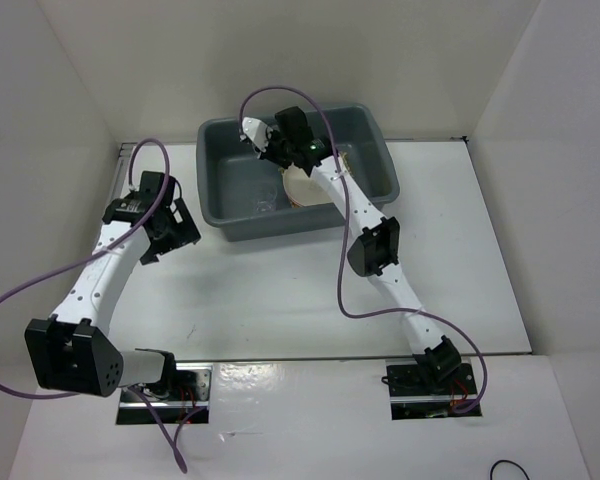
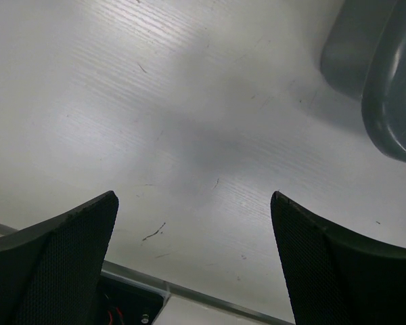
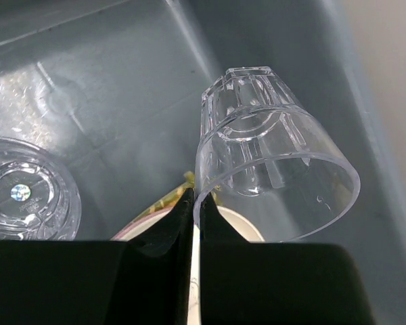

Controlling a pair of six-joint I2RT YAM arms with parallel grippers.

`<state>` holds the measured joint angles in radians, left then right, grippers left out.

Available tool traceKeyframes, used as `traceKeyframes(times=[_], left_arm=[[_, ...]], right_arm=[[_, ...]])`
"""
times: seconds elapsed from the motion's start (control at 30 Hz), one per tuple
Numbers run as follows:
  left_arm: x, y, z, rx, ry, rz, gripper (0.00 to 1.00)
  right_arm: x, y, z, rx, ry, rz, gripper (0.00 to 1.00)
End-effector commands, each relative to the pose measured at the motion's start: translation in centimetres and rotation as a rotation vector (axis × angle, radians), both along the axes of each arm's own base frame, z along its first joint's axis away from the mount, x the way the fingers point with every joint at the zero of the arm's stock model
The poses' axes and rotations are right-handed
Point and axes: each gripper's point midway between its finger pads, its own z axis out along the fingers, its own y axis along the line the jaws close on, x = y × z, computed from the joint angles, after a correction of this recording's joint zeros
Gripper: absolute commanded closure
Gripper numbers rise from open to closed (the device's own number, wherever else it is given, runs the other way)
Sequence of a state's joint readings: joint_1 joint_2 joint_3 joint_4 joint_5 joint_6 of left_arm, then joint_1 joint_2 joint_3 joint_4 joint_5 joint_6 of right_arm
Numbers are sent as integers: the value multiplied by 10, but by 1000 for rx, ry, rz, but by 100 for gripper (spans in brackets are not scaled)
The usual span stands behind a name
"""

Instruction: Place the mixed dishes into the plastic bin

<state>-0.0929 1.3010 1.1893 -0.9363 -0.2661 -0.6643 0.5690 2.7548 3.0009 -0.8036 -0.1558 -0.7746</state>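
Surroundings and some task items:
- Worktop [image 1: 280,290] was white with a faint grain. The left wrist view showed a few fine marks, the darkest a short scratch [image 2: 154,232] near the front edge.
- A thin seam [image 1: 310,357] ran across the worktop's near side.
- White panel walls [image 1: 380,60] boxed in the back and both sides.
- A black cable loop [image 1: 510,470] sat at the bottom right corner, partly cut off.
- Clear tumbler [image 3: 271,156]: faceted base, tilted, mouth toward the right wrist lens, empty.
- A second clear round piece [image 3: 24,196] lay left of it, showing concentric rings end-on. Cup or lid, couldn't tell.
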Motion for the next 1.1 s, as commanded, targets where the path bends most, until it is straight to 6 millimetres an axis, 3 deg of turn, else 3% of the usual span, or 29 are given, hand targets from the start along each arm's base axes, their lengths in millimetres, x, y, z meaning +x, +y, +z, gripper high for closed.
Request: traceKeyframes(times=[0.0,0.13,0.3,0.47,0.73,1.07], left_arm=[[-12,5,6,0,0,53,0],[-20,7,6,6,19,67,0],[-25,7,4,4,28,75,0],[-27,7,3,-4,24,91,0],[-33,7,3,-5,15,91,0],[-31,6,4,-11,9,79,0]], right_arm=[[9,13,12,47,-71,62,100],[0,11,-21,-13,2,101,100],[-3,13,-23,-20,6,126,98],[-17,4,-41,-114,50,186,94],[-24,-1,-49,-153,78,206,90],[-17,4,-38,-154,22,193,77]])
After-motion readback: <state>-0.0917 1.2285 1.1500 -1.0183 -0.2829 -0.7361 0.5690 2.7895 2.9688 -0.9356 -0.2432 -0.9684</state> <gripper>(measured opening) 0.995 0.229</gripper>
